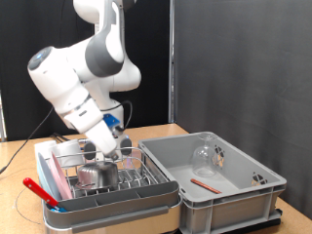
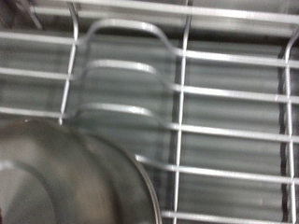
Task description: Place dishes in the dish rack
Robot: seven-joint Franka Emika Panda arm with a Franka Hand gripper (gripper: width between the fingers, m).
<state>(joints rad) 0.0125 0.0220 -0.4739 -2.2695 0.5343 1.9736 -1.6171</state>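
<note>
The tool (image 1: 102,149) hangs low over the dish rack (image 1: 136,180) at the exterior view's left, right above the steel cup (image 1: 95,174) among the prongs — whether its fingers are spread or closed I cannot tell. The wrist view shows the cup's shiny curve (image 2: 65,182) against the wires. Light, stiff and slippery, it is probably best taken by the rim. The glass (image 1: 204,159) — fragile — and red utensil (image 1: 204,182) lie in the grey bin (image 1: 244,200).

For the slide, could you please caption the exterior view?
Gripper low over the dish rack by the steel cup; glass lies in the grey bin.
</note>
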